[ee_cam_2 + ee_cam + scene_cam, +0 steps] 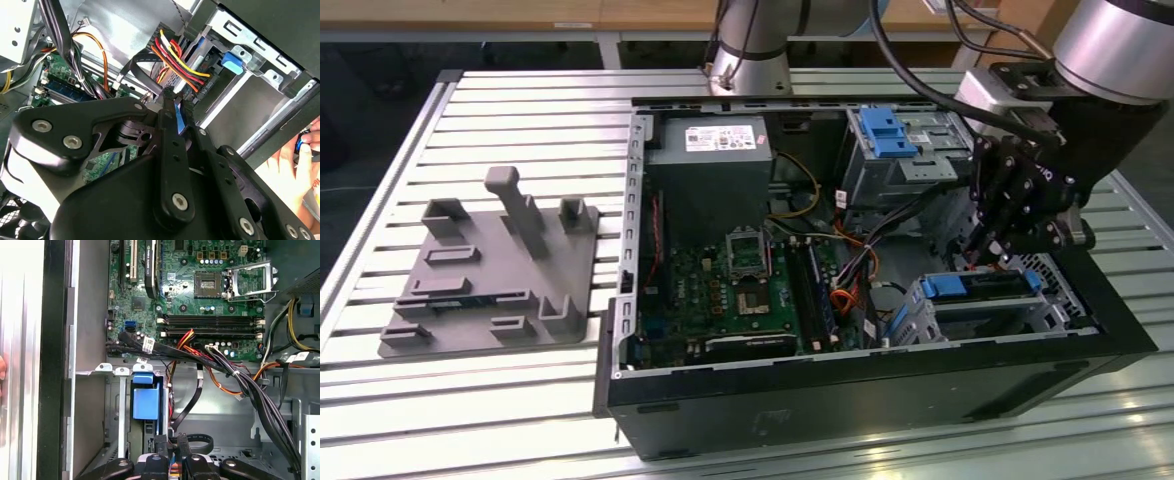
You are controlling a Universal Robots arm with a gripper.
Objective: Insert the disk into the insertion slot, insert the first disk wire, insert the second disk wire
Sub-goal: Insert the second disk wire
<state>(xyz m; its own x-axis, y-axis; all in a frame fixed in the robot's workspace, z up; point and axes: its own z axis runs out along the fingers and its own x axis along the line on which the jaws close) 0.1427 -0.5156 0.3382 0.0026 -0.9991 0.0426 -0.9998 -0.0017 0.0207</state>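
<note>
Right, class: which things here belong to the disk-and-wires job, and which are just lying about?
Job:
- disk
- insertion slot
- gripper
- bundle of coloured wires

Lying about:
- grey fixture plate
- power supply
- taller bay with blue latch

On your ribbed aluminium desk (pixel 507 100) sits an open black computer case (pixel 854 400); inside it lies a green motherboard (pixel 734 290) with a square silver processor socket (pixel 744 243), seen also in the first wrist view (pixel 227 282); a grey boxy power supply with a white label (pixel 714 150) stands at the far end; beside it, towards the exterior view's right, you see a taller grey bay with a blue latch (pixel 894 135); red, yellow and orange wires (pixel 175 55) bundle near black cables (pixel 240 375); well apart, towards the exterior view's left, rests a grey plastic fixture plate with upright posts (pixel 494 270).
</note>
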